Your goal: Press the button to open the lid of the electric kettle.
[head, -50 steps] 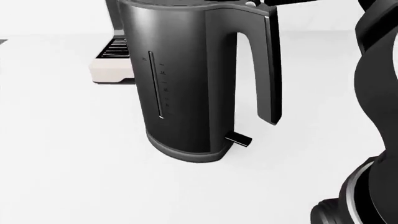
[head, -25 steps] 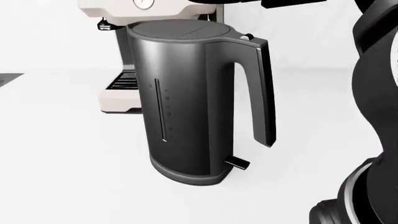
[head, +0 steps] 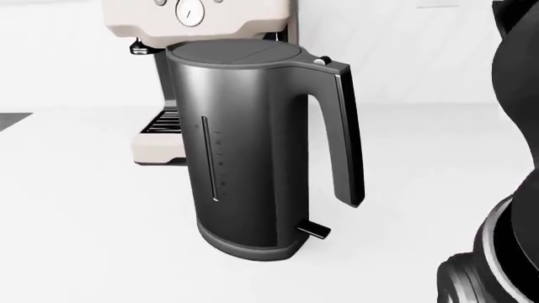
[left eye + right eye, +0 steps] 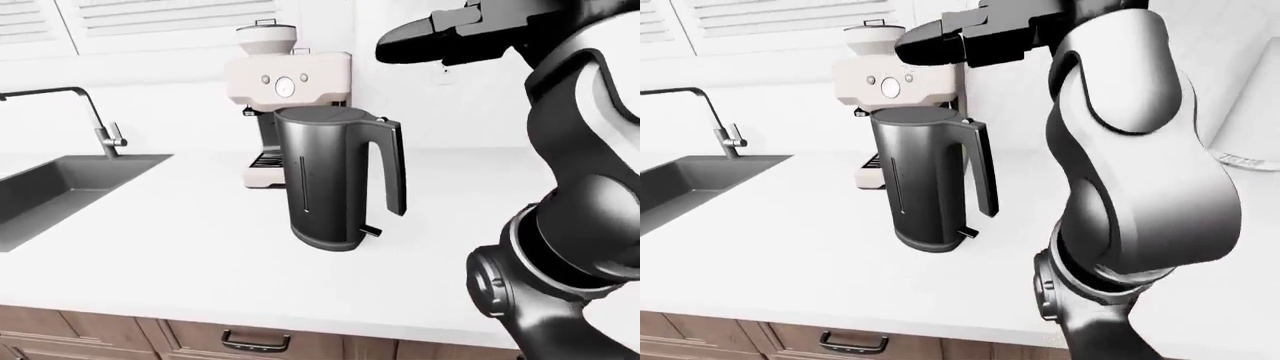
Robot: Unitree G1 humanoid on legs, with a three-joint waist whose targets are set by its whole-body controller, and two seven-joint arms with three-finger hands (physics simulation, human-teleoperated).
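The black electric kettle (image 3: 253, 145) stands upright on the white counter (image 3: 84, 240) with its handle to the right and its lid shut. A small silver button (image 3: 321, 61) sits at the top of the handle, next to the lid. My right hand (image 4: 400, 45) hangs in the air above the kettle and to its right, with its black fingers stretched out to the left and holding nothing. It is well clear of the button. In the right-eye view the hand (image 4: 915, 46) appears over the lid. My left hand is not in view.
A cream coffee machine (image 4: 285, 82) stands close behind the kettle. A dark sink (image 4: 60, 187) with a tap (image 4: 95, 112) lies at the left. A white object (image 4: 1245, 112) stands at the far right. Wooden drawers (image 4: 255, 343) run under the counter edge.
The head camera has tilted up: the kettle sits lower in the picture and more of the coffee machine shows. My right hand, earlier at the top edge, is out of the head view.
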